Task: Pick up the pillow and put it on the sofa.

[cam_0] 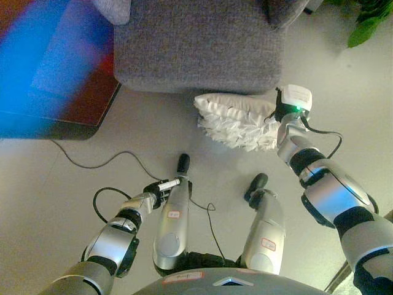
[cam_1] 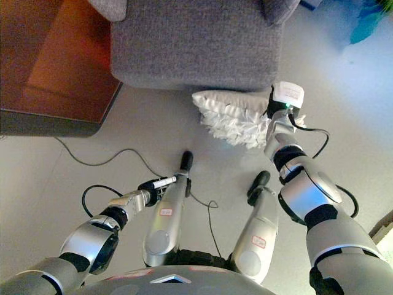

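Note:
A white ruffled pillow lies on the pale floor, pressed against the front of the grey sofa. My right hand is at the pillow's right end, touching it; its fingers are hidden behind the wrist and the pillow's edge. My left hand hangs low at the lower left, well away from the pillow, with a white-tipped finger held straight and nothing in it.
A dark red-brown piece of wooden furniture stands to the left of the sofa. Green plant leaves show at the upper right corner. Grey cushions lie on the sofa's seat at the top edge.

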